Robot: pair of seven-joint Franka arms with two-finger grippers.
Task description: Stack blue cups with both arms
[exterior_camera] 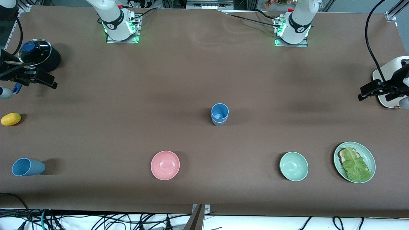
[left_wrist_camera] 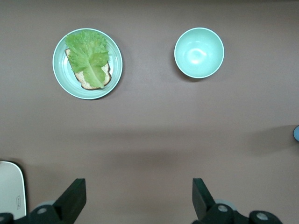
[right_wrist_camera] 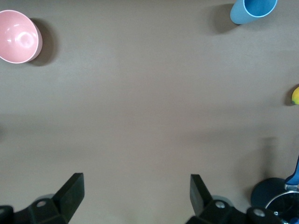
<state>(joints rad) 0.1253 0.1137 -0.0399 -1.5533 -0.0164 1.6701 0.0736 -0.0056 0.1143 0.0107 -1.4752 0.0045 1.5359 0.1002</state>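
Note:
One blue cup (exterior_camera: 219,114) stands upright mid-table; a ring line round its wall makes it look like one cup nested in another. A second blue cup (exterior_camera: 28,167) (right_wrist_camera: 252,10) stands upright near the front edge at the right arm's end. My right gripper (exterior_camera: 52,83) (right_wrist_camera: 136,184) hangs open and empty over bare cloth beside the pot. My left gripper (exterior_camera: 362,94) (left_wrist_camera: 139,186) hangs open and empty over bare cloth at the left arm's end. Both grippers are well away from the cups.
A black pot with a glass lid (exterior_camera: 38,52) and a yellow fruit (exterior_camera: 11,118) lie at the right arm's end. A pink bowl (exterior_camera: 165,165), a pale green bowl (exterior_camera: 294,166) and a green plate with bread and lettuce (exterior_camera: 370,159) line the front. A white appliance (exterior_camera: 376,76) sits under the left gripper.

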